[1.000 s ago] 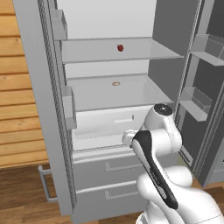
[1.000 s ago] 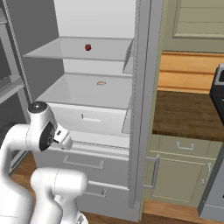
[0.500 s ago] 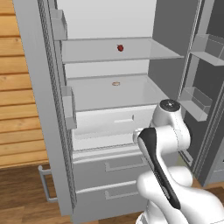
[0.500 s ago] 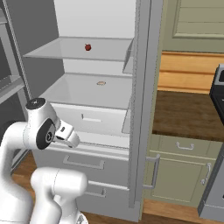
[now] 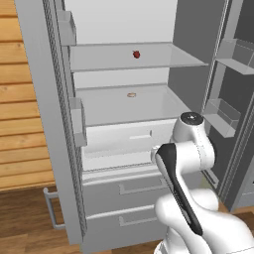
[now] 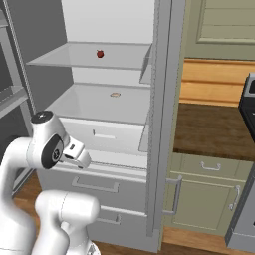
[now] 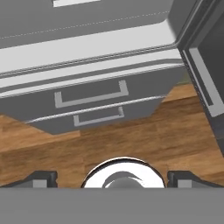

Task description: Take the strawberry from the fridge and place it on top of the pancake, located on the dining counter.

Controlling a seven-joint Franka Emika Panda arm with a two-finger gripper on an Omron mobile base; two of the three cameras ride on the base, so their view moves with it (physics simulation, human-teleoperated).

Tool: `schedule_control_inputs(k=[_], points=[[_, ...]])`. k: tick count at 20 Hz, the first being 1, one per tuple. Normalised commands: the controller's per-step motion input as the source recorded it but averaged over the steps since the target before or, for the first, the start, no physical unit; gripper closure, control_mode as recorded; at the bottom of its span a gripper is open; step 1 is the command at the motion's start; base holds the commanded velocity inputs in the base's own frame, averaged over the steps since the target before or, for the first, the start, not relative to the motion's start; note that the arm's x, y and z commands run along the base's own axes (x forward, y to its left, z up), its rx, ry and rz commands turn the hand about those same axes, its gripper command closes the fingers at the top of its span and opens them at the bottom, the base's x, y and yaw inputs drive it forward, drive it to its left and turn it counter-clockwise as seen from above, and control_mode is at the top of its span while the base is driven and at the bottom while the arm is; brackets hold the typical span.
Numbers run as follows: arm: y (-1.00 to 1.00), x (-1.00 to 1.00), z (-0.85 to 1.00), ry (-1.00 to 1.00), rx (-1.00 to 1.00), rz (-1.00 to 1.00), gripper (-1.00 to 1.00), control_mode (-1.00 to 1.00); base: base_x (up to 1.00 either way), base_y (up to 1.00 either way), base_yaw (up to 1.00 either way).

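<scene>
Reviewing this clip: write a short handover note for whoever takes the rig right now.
Gripper: jaws open, holding nothing, low in front of the fridge drawers, pointing down toward the floor.
Strawberry: untouched on the upper shelf; a small flat tan item lies on the shelf below.
Done: fridge doors stand open.
Left: raise the arm, grasp the strawberry, carry it to the pancake on the dining counter.

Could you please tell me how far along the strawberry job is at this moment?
Done: the fridge stands open. In hand: nothing yet; the open tool points down at the drawers and wooden floor, while the strawberry sits untouched on the upper shelf. Left: reach up, grasp the berry, carry it to the pancake.
</scene>
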Motion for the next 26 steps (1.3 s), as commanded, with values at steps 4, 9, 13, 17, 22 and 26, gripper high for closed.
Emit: schedule_control_inputs(k=[4,9,13,17,22,26], points=[[0.00,0.00,0.00,0.00,0.00,0.00,-1.00,1.00,0.38,0.30,0.00],[0.00,0.00,0.00,0.00,0.00,0.00,-1.00,1.00,0.55,0.40,-0.01],[0.00,0.00,0.00,0.00,0.00,0.00,-1.00,1.00,0.52,0.03,0.00],[0.00,0.00,0.00,0.00,0.00,0.00,-1.00,1.00,0.63,0.00,0.00],[0.00,0.00,0.00,0.00,0.00,0.00,-1.00,1.00,0.69,0.00,0.00],[0.00,0.00,0.00,0.00,0.00,0.00,-1.00,1.00,0.56,-0.09,0.00]])
